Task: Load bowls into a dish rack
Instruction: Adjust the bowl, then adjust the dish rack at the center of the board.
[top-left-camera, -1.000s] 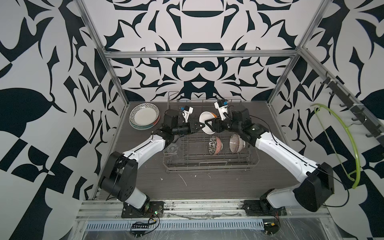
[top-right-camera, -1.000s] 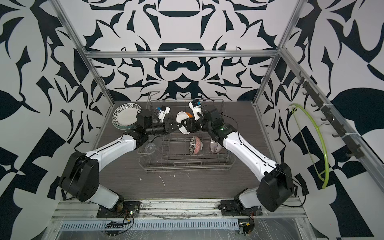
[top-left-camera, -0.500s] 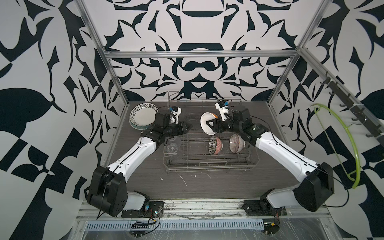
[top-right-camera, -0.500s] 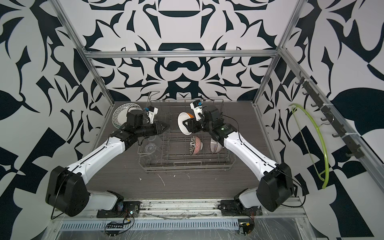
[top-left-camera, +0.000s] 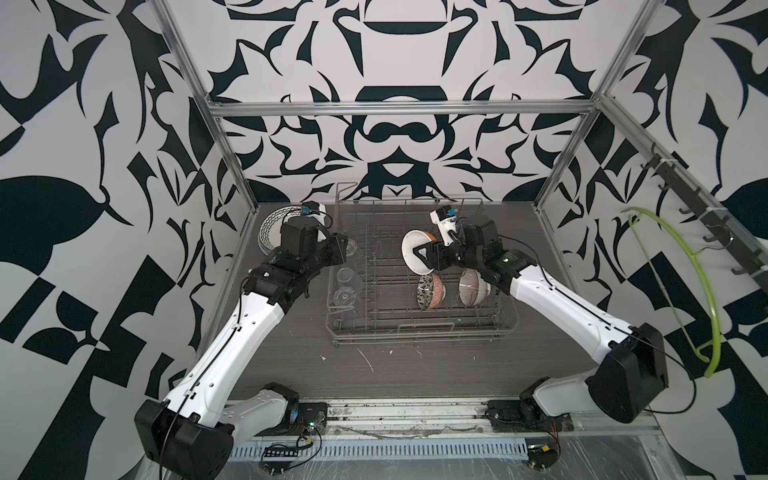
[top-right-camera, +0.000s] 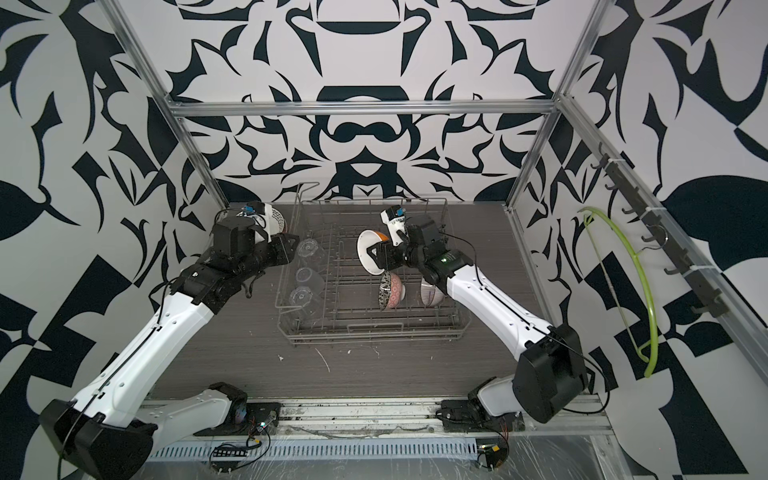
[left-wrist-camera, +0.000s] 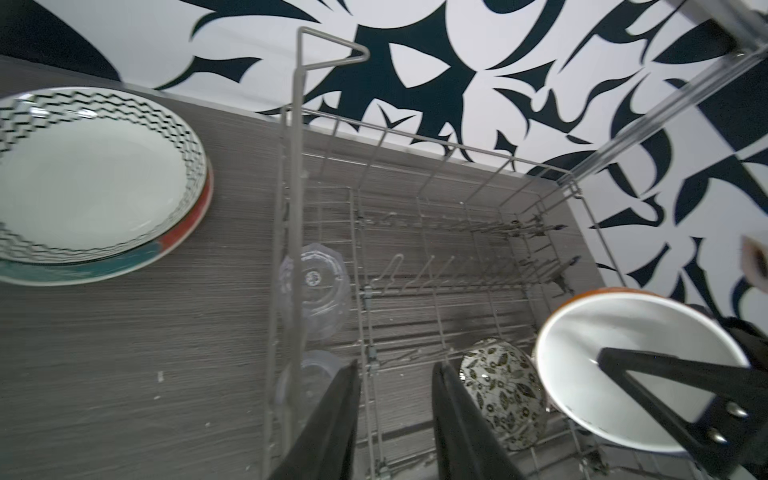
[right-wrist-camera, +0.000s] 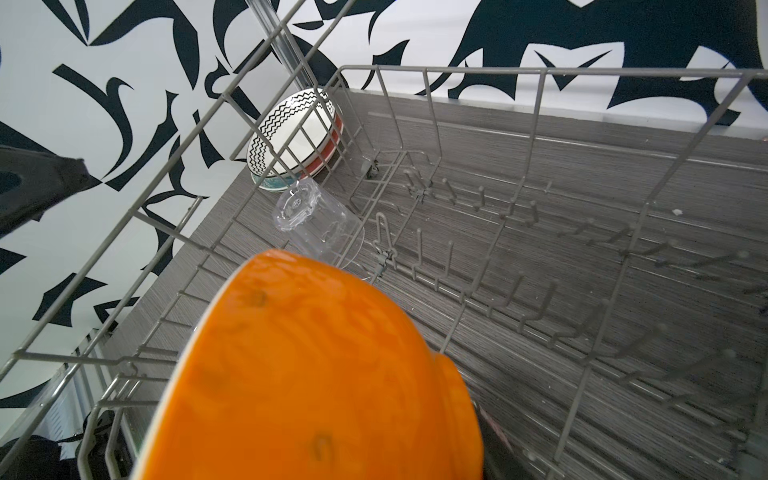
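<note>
The orange bowl (top-left-camera: 410, 244) is clamped by the jaws of the right gripper (top-left-camera: 424, 254) above the dish rack (top-left-camera: 415, 333), where the floral bowl (top-left-camera: 428, 291) and striped bowl (top-left-camera: 471, 286) are stood. The jaws of the left gripper (left-wrist-camera: 397, 370) are parted and empty.

the grey wood-grain table (top-left-camera: 415, 374) bears the wire dish rack (top-left-camera: 419, 337) at its middle. at ten o'clock from the rack, a zigzag plate (left-wrist-camera: 91, 174) lies stacked on a red-and-teal plate (left-wrist-camera: 178, 243), which rests on the tabletop. white scraps (top-left-camera: 365, 360) dot the bare surface at six o'clock from the rack.
</note>
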